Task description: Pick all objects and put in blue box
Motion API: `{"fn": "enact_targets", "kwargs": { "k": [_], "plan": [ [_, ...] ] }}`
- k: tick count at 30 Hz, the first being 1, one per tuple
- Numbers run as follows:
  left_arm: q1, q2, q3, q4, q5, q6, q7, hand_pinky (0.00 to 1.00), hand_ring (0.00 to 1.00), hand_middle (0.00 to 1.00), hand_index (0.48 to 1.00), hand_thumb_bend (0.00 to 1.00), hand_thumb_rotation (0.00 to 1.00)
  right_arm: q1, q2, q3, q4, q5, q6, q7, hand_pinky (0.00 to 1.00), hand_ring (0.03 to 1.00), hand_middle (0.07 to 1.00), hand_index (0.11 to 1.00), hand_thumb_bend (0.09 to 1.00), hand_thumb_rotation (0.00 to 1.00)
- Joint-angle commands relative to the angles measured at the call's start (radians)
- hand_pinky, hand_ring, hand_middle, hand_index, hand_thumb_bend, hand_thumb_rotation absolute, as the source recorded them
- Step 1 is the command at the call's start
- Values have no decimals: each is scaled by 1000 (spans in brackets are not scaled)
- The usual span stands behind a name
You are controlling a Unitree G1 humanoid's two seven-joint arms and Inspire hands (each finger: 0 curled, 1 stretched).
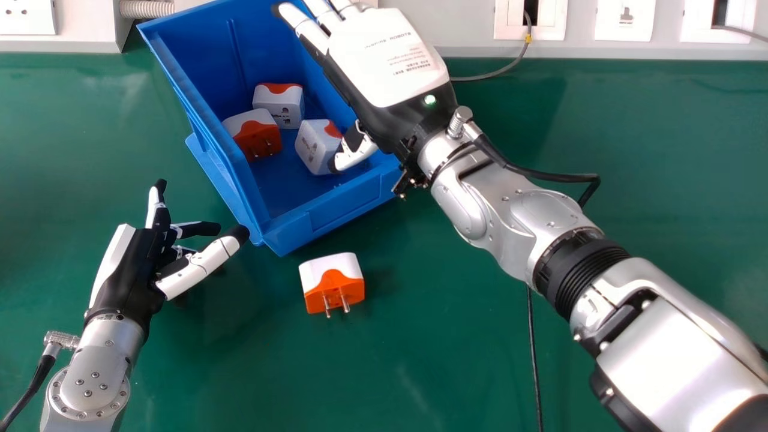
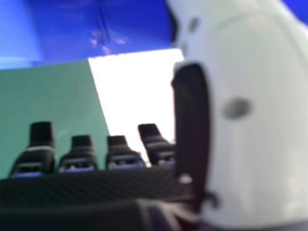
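We have right robot hand (image 1: 390, 66) open over blue box (image 1: 336, 211). Loose plug (image 1: 333, 282) lies on table (image 1: 432, 336) just off box's near corner; open left robot hand (image 1: 127, 276) is nearer, on plug's left.

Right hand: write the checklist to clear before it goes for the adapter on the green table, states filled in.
1. Right hand empty, fingers straight: ok.
2. Right hand away from the blue box: not ok, it is over it.
3. Thumb off the nearest boxed adapter: cannot tell.
4. Loose adapter uncovered, outside the box: ok.
5. Left hand apart from the loose adapter: ok.
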Motion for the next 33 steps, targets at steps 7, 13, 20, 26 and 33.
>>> {"fn": "enact_targets", "kwargs": {
  "k": [7, 13, 20, 26, 33],
  "plan": [
    [108, -50, -59, 27, 34, 87, -62, 562, 650, 770, 832, 772, 535, 494, -70, -111, -847, 91, 330, 374, 899, 1000, 1000, 951, 873, 59],
    [122, -48, -53, 7, 32, 90, -64, 561, 650, 770, 832, 773, 536, 752, -127, -83, -1201, 44, 535, 700, 912, 1000, 1000, 966, 916, 95],
    [126, -45, -50, -3, 31, 98, -69, 563, 654, 766, 833, 770, 534, 838, -169, -15, -1319, -72, 678, 938, 929, 1000, 1000, 964, 949, 145],
    [132, -43, -49, -12, 26, 102, -70, 565, 656, 767, 832, 767, 531, 873, -171, 32, -1368, -111, 708, 1030, 951, 993, 1000, 952, 958, 174],
    [130, -47, -51, -13, 28, 105, -70, 565, 653, 770, 833, 764, 528, 862, -188, 32, -1361, -108, 694, 1055, 954, 983, 1000, 940, 960, 192]
  ]
}}
